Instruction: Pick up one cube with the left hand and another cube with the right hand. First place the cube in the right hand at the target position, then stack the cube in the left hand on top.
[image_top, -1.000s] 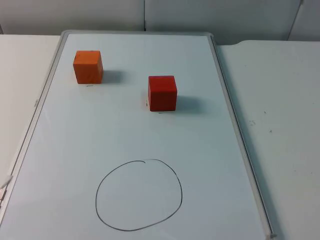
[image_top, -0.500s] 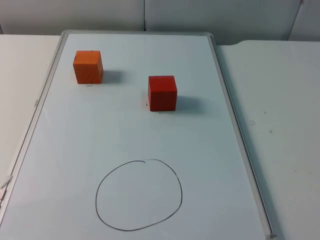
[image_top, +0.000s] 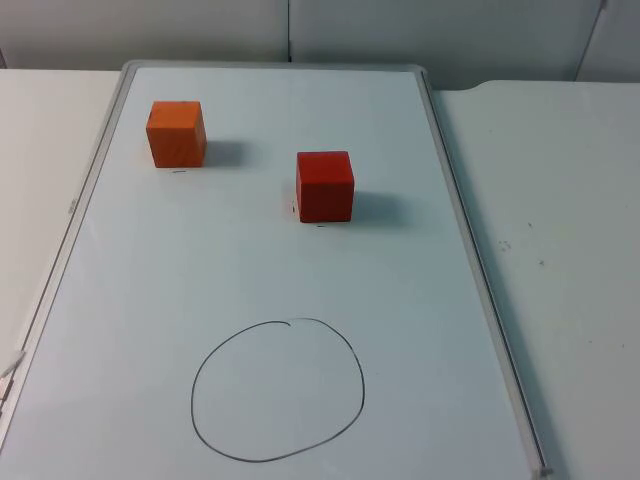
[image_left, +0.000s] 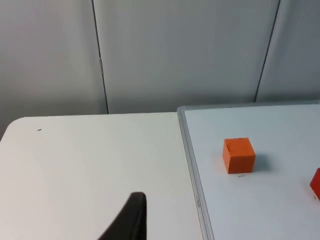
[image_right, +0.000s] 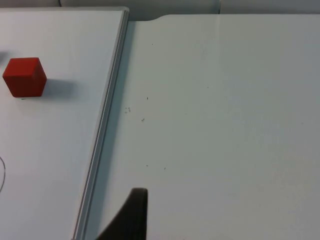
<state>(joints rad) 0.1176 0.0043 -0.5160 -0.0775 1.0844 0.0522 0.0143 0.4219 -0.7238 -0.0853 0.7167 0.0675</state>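
A grey partition wall (image_left: 175, 50) backs a white counter (image_top: 560, 250), and on it lies a whiteboard (image_top: 260, 270) with a metal frame. Two cubes sit on the board, well apart: the orange cube (image_top: 176, 132) toward the far left corner, the red cube (image_top: 324, 186) nearer the middle. Closer to the camera a hand-drawn circle (image_top: 278, 390) marks what looks like the target spot; nothing stands in it.

Neither cube is held, so the job seems to be at its start, with the first reach not yet made. The left gripper (image_left: 127, 220) hangs over bare counter beside the board's left edge, with the orange cube ahead of it. The right gripper (image_right: 127, 217) hangs just past the board's right edge, with the red cube off across the frame. Only one black fingertip of each shows, so I cannot tell whether either pair of jaws is apart or together.

To do the pick well, each arm should take its nearer cube: left to orange, right to red. Come down from above with jaws wide, square to two flat faces, centred so the cube does not twist. Both cubes sit about square to the board, so the wrists may need little turning. Clear the raised frame on the way in.
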